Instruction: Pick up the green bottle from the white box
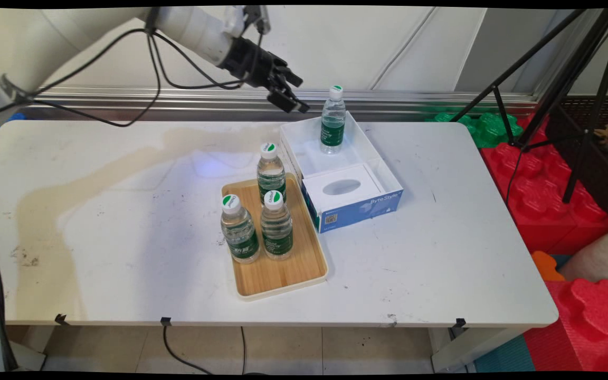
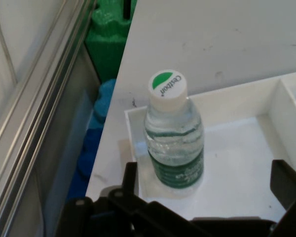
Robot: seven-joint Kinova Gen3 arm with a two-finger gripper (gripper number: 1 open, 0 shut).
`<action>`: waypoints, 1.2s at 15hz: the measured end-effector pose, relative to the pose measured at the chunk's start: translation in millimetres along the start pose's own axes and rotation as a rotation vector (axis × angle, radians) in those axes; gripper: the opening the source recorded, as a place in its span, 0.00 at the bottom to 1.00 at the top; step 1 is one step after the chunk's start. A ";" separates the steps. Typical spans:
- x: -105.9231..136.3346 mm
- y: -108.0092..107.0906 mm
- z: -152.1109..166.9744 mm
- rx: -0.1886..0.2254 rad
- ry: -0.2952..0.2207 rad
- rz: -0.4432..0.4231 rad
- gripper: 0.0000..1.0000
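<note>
Hovering wide-open gripper (image 1: 292, 94) beside bottle (image 1: 332, 120) upright in white bin (image 1: 359, 138); nearby: tissue box (image 1: 354, 203), wooden tray (image 1: 304, 264) bearing three bottles (image 1: 267, 211).

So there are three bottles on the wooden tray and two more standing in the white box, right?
Not quite: the main view shows only one bottle standing in the white box, beside the tissue box. The three bottles on the wooden tray are right.

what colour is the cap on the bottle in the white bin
White with a green patch, on the bottle standing in the bin; the hand view shows it best.
</note>
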 end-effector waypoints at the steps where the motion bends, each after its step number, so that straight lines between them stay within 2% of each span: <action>1: -0.6 -2.2 9.0 -0.003 -0.002 -0.001 1.00; 9: -5.7 -12.6 62.9 -0.032 -0.014 0.001 1.00; 18: -5.7 -20.6 105.7 -0.049 0.005 -0.005 1.00</action>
